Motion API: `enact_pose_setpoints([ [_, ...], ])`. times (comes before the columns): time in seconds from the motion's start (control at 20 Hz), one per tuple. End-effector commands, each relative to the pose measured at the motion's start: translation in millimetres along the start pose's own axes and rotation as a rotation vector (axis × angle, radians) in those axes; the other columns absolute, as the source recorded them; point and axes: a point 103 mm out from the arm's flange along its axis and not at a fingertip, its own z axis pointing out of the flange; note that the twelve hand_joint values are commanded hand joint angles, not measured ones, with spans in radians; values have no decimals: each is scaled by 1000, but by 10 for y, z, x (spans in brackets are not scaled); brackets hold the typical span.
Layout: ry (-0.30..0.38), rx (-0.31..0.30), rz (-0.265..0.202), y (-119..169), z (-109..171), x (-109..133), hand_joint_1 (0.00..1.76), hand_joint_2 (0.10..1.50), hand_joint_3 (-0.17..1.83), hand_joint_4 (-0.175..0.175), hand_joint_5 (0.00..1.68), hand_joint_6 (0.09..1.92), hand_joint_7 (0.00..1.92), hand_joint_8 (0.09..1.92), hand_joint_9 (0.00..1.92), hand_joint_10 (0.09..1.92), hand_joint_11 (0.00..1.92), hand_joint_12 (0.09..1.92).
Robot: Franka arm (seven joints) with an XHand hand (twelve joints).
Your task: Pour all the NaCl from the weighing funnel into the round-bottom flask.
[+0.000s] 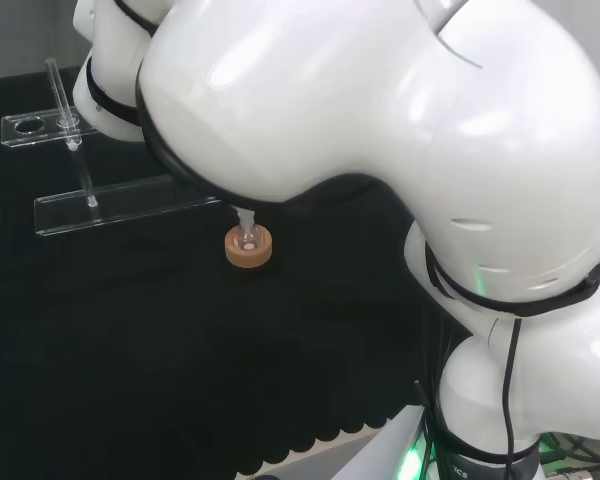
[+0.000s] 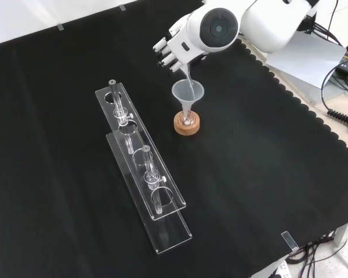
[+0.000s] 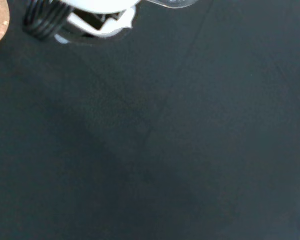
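Hand (image 2: 169, 51): black and white, at the far side of the counter (image 2: 267, 174) in the front view, partly behind the arm's grey-capped link (image 2: 218, 28). Its fingers (image 2: 160, 44) are curled; a slim clear piece, apparently the weighing funnel (image 2: 184, 74), slants down from them. I judge the hand pinches it, though the contact itself is hidden.

Acrylic rack (image 2: 140, 153): one long clear two-tier stand, left of the flask in the front view, with clear upright rods holding up its upper shelf; well apart from the pour.

Conical funnel (image 2: 188, 92): clear, seated upright in the flask's neck; the weighing funnel's tip reaches into its mouth.

Round-bottom flask (image 2: 187, 119): small, clear, barely visible, resting in a cork ring (image 2: 186, 125).

Handling, as a judgement: the weighing funnel is light, stiff, smooth and breakable; best held at its wide end, spout free. The flask assembly looks top-heavy, so a knock could tip it.
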Motion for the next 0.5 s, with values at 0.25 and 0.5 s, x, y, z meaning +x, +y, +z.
enact_pose_setpoints([
  [0.25,-32,-1,-6,-16,-8,-35,1083,698,720,175,1116,973,633,601,943,373,641,1179],
  [0.5,-53,14,7,-12,-46,25,1083,697,720,175,1116,973,631,601,941,372,638,1179],
])
